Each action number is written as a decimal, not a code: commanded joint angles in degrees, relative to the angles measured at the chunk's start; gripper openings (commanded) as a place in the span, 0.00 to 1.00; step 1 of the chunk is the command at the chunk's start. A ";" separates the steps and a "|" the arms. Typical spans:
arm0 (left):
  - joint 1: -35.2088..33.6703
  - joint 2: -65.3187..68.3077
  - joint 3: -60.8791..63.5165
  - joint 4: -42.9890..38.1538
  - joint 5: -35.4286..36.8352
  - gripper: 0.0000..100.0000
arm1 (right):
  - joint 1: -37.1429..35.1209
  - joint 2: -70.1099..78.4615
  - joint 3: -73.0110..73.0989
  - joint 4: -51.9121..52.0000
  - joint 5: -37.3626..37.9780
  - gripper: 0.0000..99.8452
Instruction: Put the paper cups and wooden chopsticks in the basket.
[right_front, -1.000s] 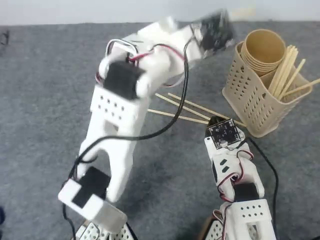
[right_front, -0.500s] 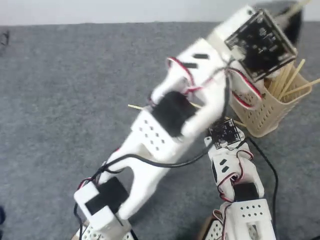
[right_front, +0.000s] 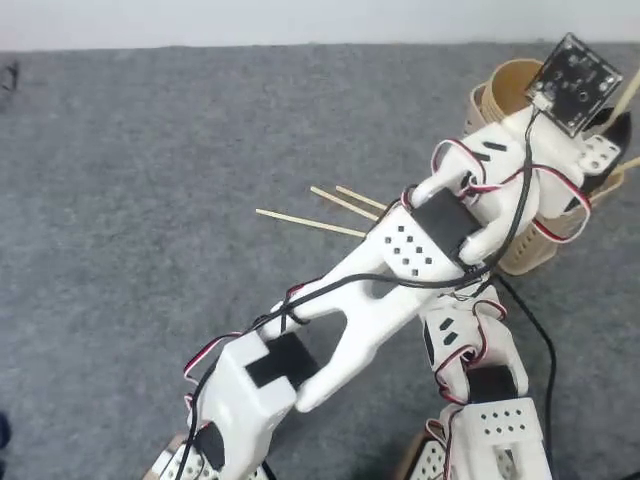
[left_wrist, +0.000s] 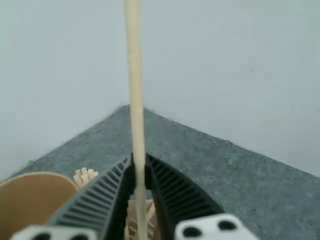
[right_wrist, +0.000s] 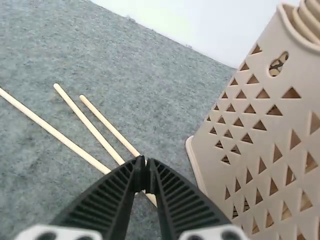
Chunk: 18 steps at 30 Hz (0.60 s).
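The work surface (right_front: 140, 180) is a grey, carpet-like mat that meets a pale wall (right_front: 300, 20) at its far edge. Three loose wooden chopsticks (right_front: 310, 223) lie flat on the mat, roughly parallel, near the basket (right_wrist: 260, 130). The perforated beige basket stands upright on the mat at the far right.

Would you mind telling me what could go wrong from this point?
1. The left gripper pinches the chopstick with a long stretch sticking out beyond it; released, it may tip outside the basket.
2. The left arm lies across the right arm in the high view, so lifting the right gripper might cause a collision.
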 joint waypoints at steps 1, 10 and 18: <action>0.09 0.79 -4.09 -1.32 1.23 0.02 | 0.75 -0.66 0.88 -1.19 -0.09 0.01; 0.00 0.88 -5.49 3.96 1.05 0.17 | 0.75 -0.75 0.88 -1.19 -0.09 0.01; -1.93 0.79 -11.91 10.55 -0.09 0.17 | 0.75 -0.66 0.88 -1.01 -0.09 0.01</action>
